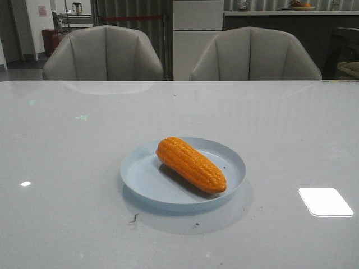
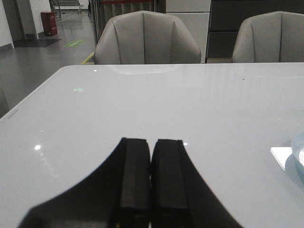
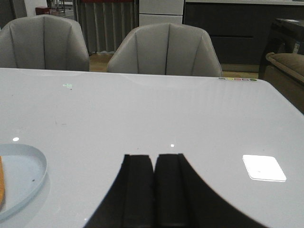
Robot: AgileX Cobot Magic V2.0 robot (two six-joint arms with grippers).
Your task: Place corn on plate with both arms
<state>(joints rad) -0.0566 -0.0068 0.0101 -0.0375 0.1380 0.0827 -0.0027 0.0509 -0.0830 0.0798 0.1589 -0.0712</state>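
Note:
The orange corn [image 1: 190,164] lies slantwise inside the pale blue plate [image 1: 145,175] at the middle of the table, its tapered end toward the front right. Neither arm shows in the front view. My left gripper [image 2: 151,141] is shut with nothing in it, over bare table left of the plate, whose rim [image 2: 299,151] just shows at the picture's edge. My right gripper [image 3: 155,156] is likewise shut and empty, to the right of the plate [image 3: 28,183]; a sliver of corn [image 3: 1,187] shows at that edge.
Two grey chairs [image 1: 103,53] [image 1: 256,54] stand behind the table's far edge. A bright light reflection [image 1: 325,202] lies on the glossy tabletop at the front right. Small dark specks [image 1: 134,218] sit in front of the plate.

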